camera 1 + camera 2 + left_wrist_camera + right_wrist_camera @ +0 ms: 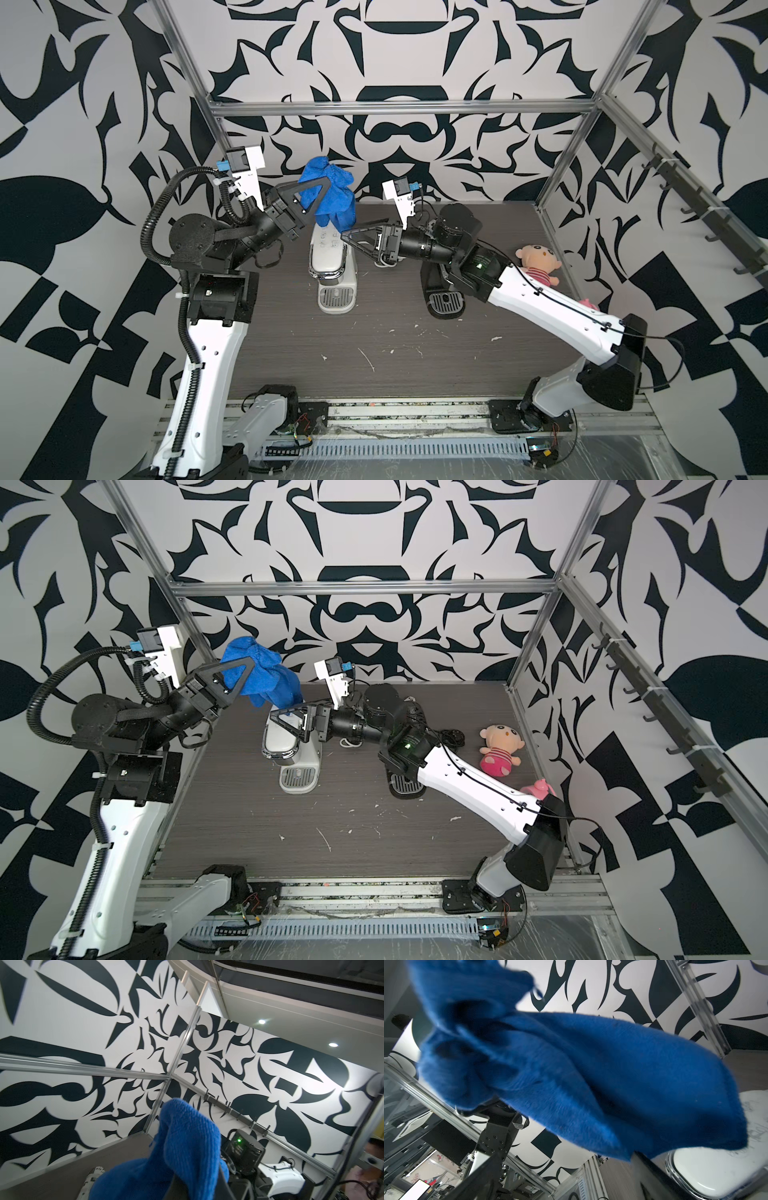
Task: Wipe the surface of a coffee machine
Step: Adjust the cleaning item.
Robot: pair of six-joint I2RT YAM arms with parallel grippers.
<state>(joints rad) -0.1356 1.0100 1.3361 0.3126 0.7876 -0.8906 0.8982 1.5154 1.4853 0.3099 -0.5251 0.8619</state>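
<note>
A white coffee machine (332, 266) (291, 750) stands left of the middle of the dark table. A blue cloth (330, 191) (266, 679) hangs bunched above its rear top, and my left gripper (321, 186) (245, 665) is shut on the cloth's upper part. The left wrist view shows the cloth (182, 1147) pinched in the left gripper (199, 1180). My right gripper (345, 237) (273, 720) stands open just under the cloth's lower end, over the machine's top. In the right wrist view the cloth (571, 1074) hangs above the open right gripper (566, 1178), beside the machine's top (716, 1172).
A black coffee machine (446, 301) (405, 787) stands to the right, mostly hidden under my right arm. A plush doll (538, 264) (498, 748) and a small pink item (588, 302) (538, 788) lie near the right frame post. Aluminium frame rails surround the table.
</note>
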